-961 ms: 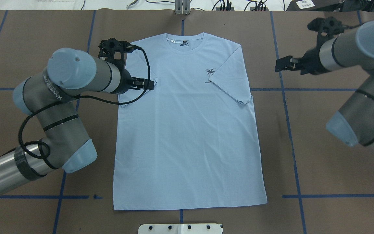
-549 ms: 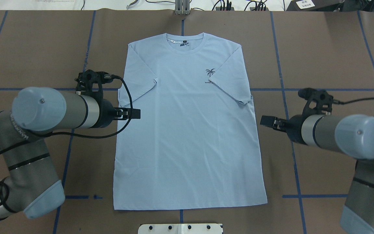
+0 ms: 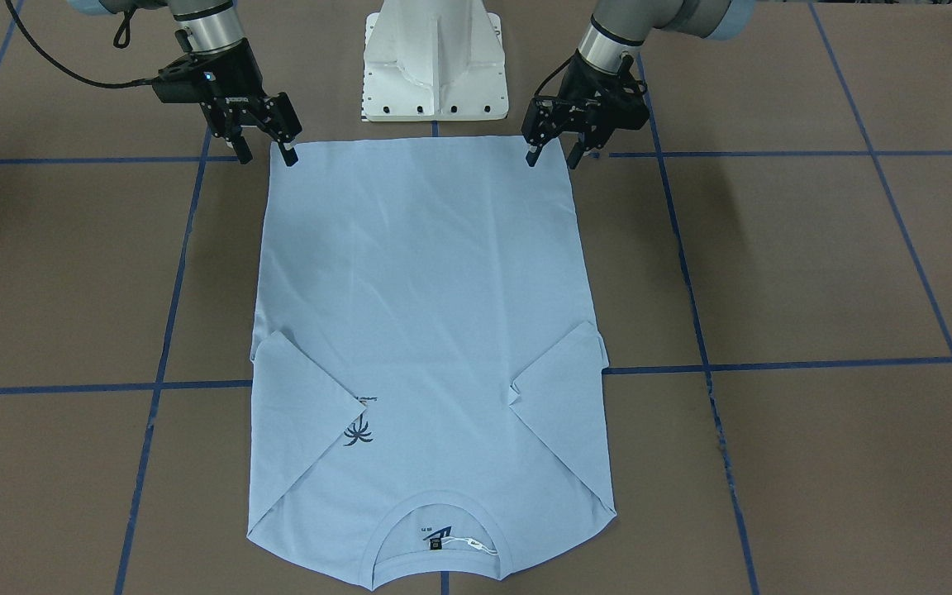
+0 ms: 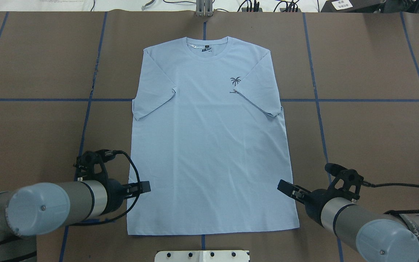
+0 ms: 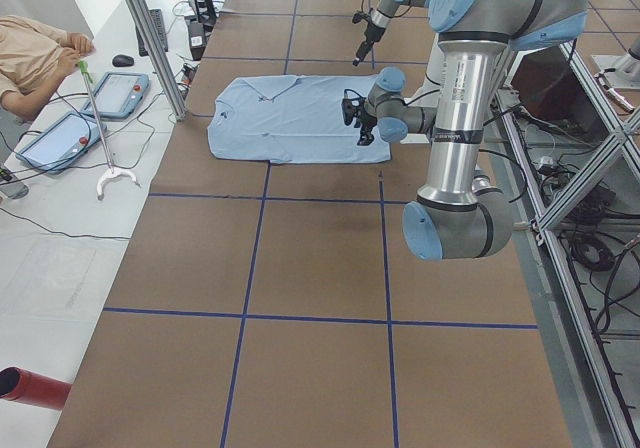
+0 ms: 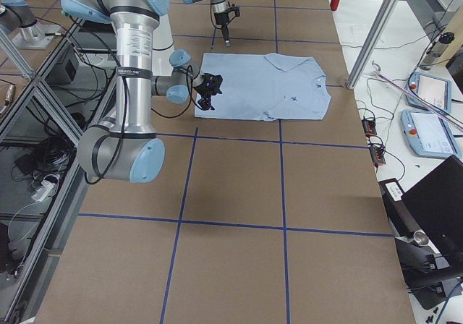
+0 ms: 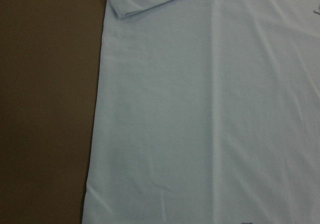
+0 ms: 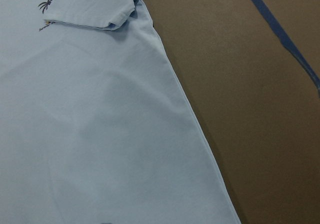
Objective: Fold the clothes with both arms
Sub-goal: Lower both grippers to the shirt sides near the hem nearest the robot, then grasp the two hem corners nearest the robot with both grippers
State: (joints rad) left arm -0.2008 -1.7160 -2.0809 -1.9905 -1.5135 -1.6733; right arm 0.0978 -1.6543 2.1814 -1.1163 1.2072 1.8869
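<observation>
The light blue T-shirt (image 4: 209,145) lies flat on the brown table with its collar at the far end. Both sleeves are folded inward, and the palm print (image 4: 235,81) shows beside the right sleeve. My left gripper (image 4: 143,187) hovers open over the shirt's left edge near the hem corner. From the front, the left gripper (image 3: 552,157) has its fingers spread just above that corner. My right gripper (image 4: 283,186) is open at the opposite hem corner, and the front view shows this right gripper (image 3: 264,154) the same way. Neither holds cloth. The wrist views show only shirt (image 7: 200,109) and table.
The white pedestal base (image 3: 435,58) stands just behind the hem. Blue tape lines (image 4: 340,100) cross the brown table cover. A person's arm (image 5: 35,53), tablets and an upright metal post (image 5: 150,38) are beyond the collar end.
Both arms have swept back from the sleeve area along the shirt's sides to its hem corners near the base. The shirt has not moved.
</observation>
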